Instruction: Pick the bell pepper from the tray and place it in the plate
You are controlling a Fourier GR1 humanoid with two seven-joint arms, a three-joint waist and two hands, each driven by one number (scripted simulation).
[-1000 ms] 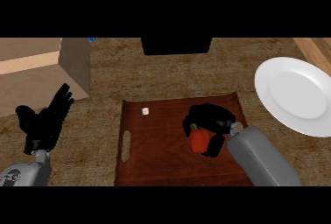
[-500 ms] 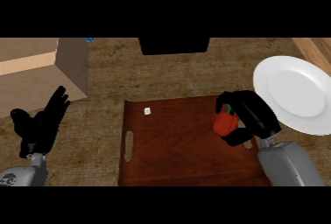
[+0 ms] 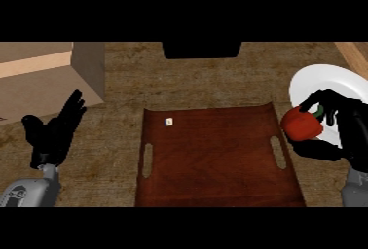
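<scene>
Head view shows your right robot hand [image 3: 338,131] curled round the red bell pepper [image 3: 302,124], fingers over its top and thumb underneath, so that the pepper is lifted clear of the tray [image 3: 215,165]. It hangs at the near-left rim of the white plate [image 3: 327,85], partly over the plate and partly over the gap between the plate and the tray's right handle slot.

Expect the pepper to be light for its bulk, since it is likely hollow. Its skin looks smooth and glossy, so treat it as slippery; the wall should be fairly stiff but will give if you squeeze hard. A green stub of stem [image 3: 318,111] peeks out beside the fingers, which suggests the grasp sits across the shoulders near the top. That is a sensible place to hold it, around the widest part of the body rather than by the stem.

Because it is rounded, it may roll once released, so you would do well to bring it further over the plate's middle before opening.

Your left robot hand [image 3: 52,133] rests open at the left, fingers up, over the desk [image 3: 179,82] beside the tray. A small white object [image 3: 170,122] lies on the tray's far end.
</scene>
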